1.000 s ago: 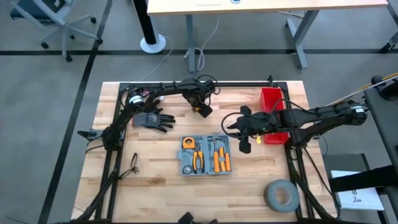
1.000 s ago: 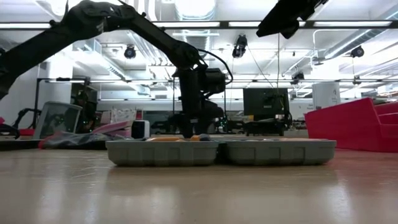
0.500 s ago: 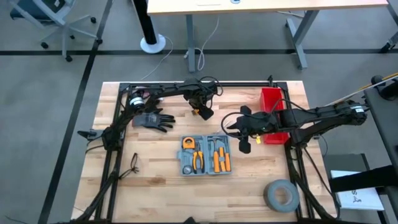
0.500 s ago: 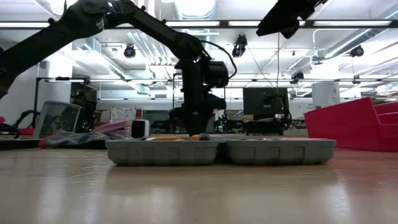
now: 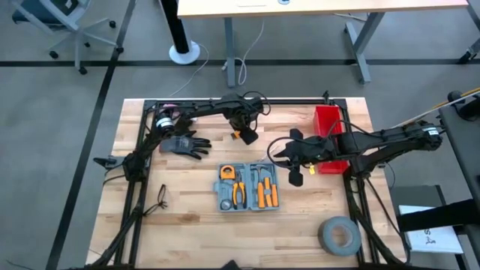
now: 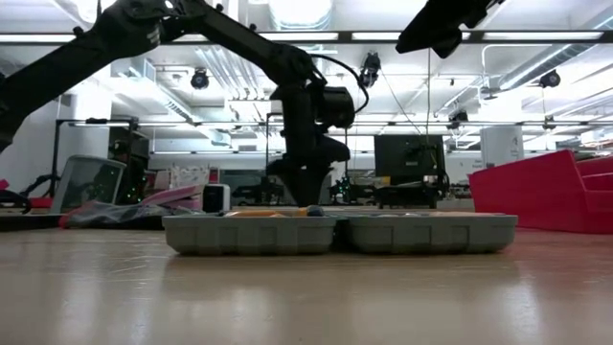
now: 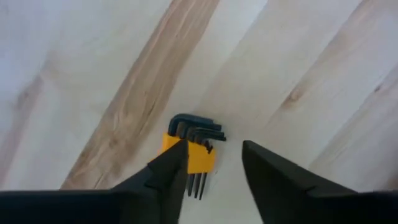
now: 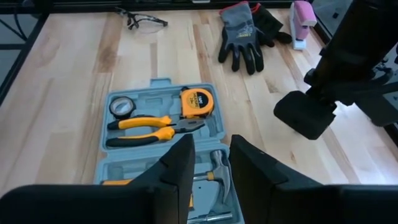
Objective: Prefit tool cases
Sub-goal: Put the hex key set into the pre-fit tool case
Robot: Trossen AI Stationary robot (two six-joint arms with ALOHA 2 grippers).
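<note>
The grey-blue tool case [image 5: 249, 187] lies open and flat on the table, holding orange-handled pliers, a tape measure, a hammer and a round gauge; it also shows in the right wrist view [image 8: 134, 163] and the low view [image 6: 340, 233]. A hex key set in a yellow holder [image 7: 189, 149] lies on the wood beyond the case's far edge. My left gripper [image 7: 214, 148] hangs open just above it [image 5: 244, 134]. My right gripper [image 5: 301, 171] is open and waits high over the table, right of the case [image 8: 211, 146].
A dark work glove [image 5: 184, 144] lies left of the hex keys. A red bin [image 5: 328, 126] stands at the far right behind my right arm. A grey tape roll [image 5: 339, 235] sits near the right corner, safety glasses [image 5: 161, 196] left of the case.
My left gripper has risen from the table surface and drifted a little toward the table's right. The case and my right arm have stayed still.
</note>
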